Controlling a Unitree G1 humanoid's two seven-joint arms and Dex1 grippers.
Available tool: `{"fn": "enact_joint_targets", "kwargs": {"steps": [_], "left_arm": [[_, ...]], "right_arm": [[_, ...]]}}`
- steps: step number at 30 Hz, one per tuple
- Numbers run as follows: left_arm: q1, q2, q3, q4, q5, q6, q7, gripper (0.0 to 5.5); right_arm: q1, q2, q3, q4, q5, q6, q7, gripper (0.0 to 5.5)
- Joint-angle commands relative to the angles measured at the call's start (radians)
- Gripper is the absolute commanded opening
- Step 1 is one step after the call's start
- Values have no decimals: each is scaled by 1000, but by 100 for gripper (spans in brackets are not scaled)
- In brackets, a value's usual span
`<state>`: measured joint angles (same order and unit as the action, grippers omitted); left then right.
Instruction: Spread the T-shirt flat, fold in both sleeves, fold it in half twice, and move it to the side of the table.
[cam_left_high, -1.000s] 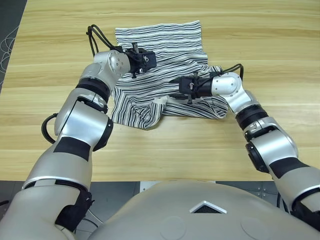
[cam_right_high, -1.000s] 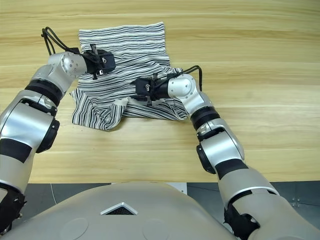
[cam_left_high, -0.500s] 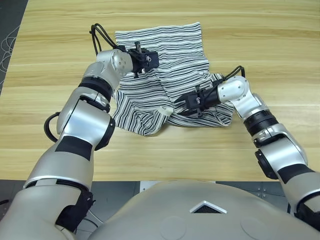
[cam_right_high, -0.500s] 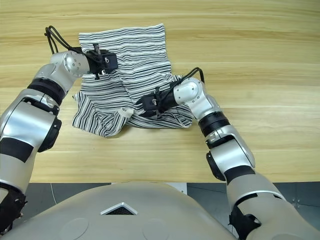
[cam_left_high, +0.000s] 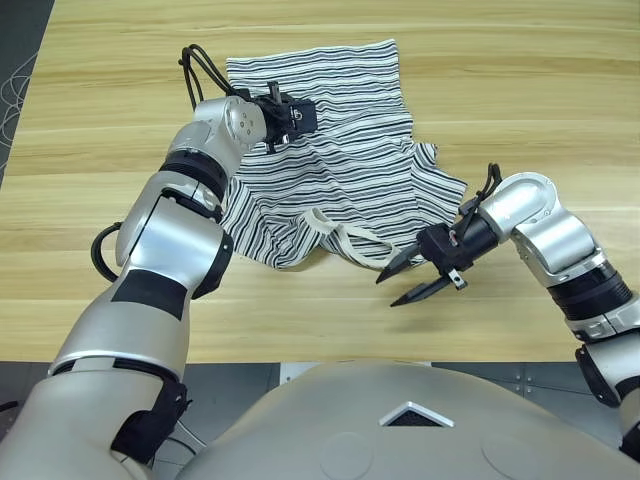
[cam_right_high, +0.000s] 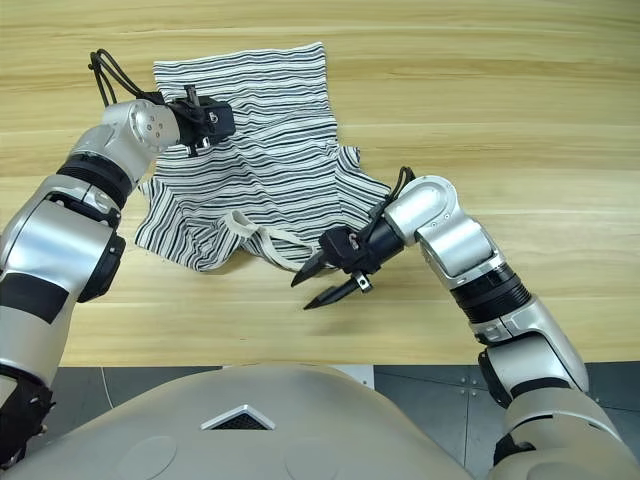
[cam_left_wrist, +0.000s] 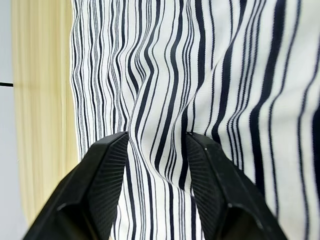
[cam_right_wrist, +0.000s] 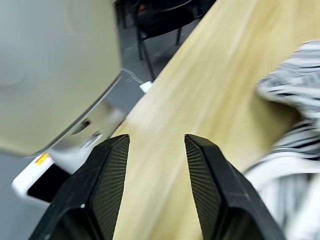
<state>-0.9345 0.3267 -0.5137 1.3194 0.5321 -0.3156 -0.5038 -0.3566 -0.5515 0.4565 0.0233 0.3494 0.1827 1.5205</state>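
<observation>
The black-and-white striped T-shirt (cam_left_high: 340, 160) lies on the wooden table (cam_left_high: 520, 80), mostly spread, with its pale collar (cam_left_high: 345, 238) toward me and wrinkles on the near left. My left gripper (cam_left_high: 290, 112) rests on the shirt's far left part. In the left wrist view its fingers (cam_left_wrist: 107, 170) stand apart, and a raised ridge of the striped cloth (cam_left_wrist: 165, 115) runs between them. My right gripper (cam_left_high: 386, 291) hangs open over bare wood just in front of the collar. It holds nothing, and its fingertips point left.
The table's front edge (cam_left_high: 300, 360) runs close below the right gripper. Bare wood lies right of the shirt (cam_left_high: 540, 120) and beyond it. Dark floor (cam_left_high: 20, 60) shows past the table's left edge.
My right gripper has let go of the shirt's near right part and drawn back toward the front edge, now open. That part of the shirt now lies flatter. The left gripper has barely moved.
</observation>
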Motion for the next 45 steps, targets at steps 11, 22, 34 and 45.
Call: {"fn": "enact_joint_targets", "kwargs": {"steps": [11, 22, 34, 45], "left_arm": [[-64, 133, 152, -221, -159, -210, -258, 213], [598, 541, 255, -1375, -477, 224, -720, 213], [720, 590, 258, -1470, -458, 342, -687, 213], [851, 610, 225, -1391, -444, 254, -699, 213]], "right_arm": [[-224, 181, -148, 519, -203, -254, -344, 204], [-310, 266, -197, 740, -284, -381, -519, 204], [-295, 256, -213, 702, -292, -388, -485, 204], [-282, 251, -215, 664, -294, -367, -472, 204]]}}
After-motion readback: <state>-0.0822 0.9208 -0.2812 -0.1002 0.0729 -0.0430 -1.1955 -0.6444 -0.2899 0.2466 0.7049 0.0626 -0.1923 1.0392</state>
